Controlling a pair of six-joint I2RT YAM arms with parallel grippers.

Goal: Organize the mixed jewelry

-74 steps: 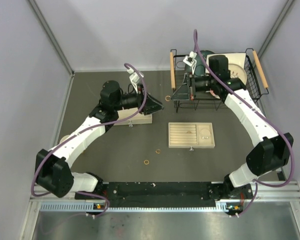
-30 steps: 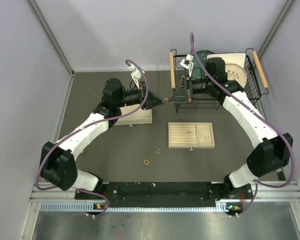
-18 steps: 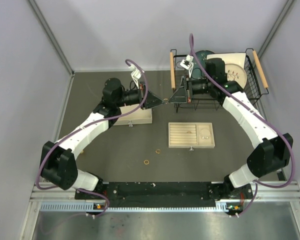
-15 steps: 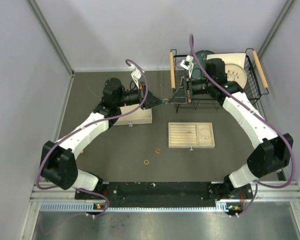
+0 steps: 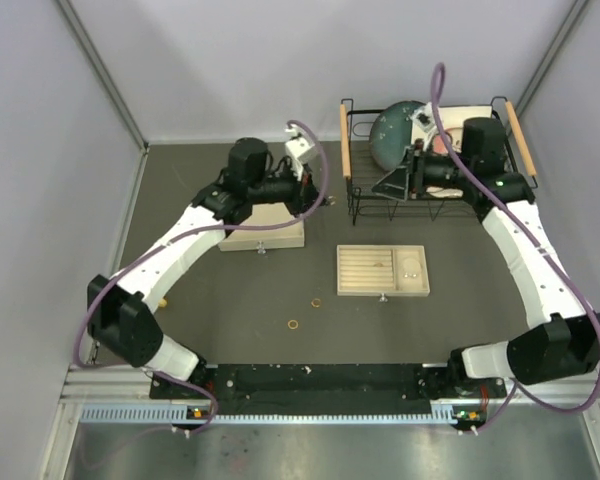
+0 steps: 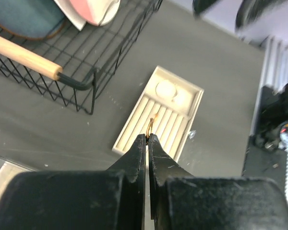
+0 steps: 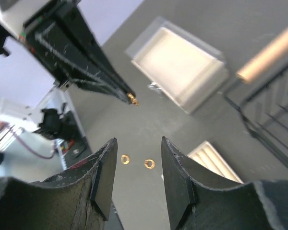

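My left gripper is shut on a tiny gold ring, which sticks out past its tips. It hangs in the air left of the wire basket, and in the left wrist view the beige slotted tray lies below it. My right gripper stands open over the basket's front left corner with nothing between its fingers. In the right wrist view the left gripper's tip and its ring are a short way ahead of the open jaws. Two more gold rings lie on the table near the front.
The tray sits mid-table. A black wire basket with wooden handles holds plates at the back right. A beige box lies under the left arm. Both loose rings show below the right gripper.
The two grippers met at the ring. The left one closed on it, the right one opened and pulled back to the right over the basket. The left wrist has turned.
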